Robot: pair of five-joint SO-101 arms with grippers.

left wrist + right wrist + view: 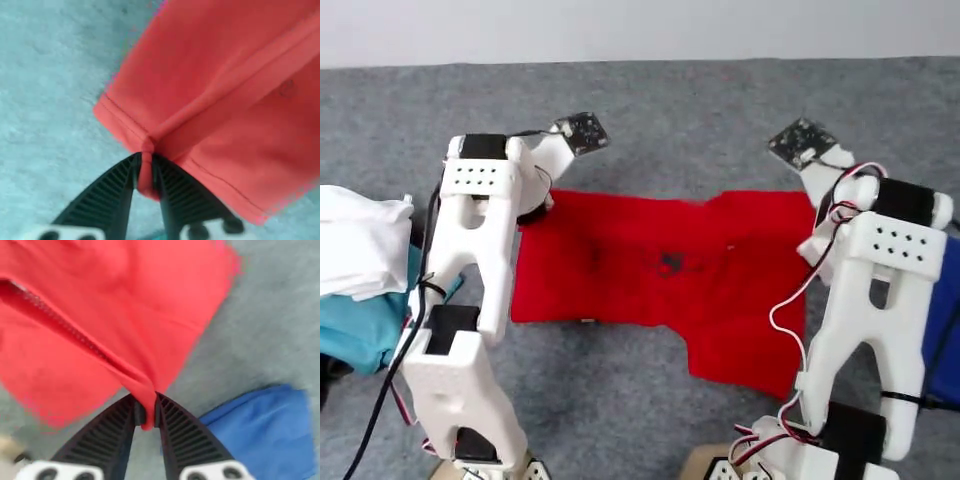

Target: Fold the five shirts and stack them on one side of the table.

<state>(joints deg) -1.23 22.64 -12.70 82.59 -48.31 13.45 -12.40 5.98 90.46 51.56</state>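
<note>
Clamped tight, my left pincer (144, 167) and right pincer (146, 412) each pinch a hemmed edge of the red shirt (660, 265), which lies spread across the middle of the high frame. Light, limp cloth, I judge: it will sag and slip, so seamed edges are the surest hold.

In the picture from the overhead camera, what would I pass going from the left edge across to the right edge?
white shirt → left arm → red shirt spread on the table → right arm → blue shirt at the edge
</note>
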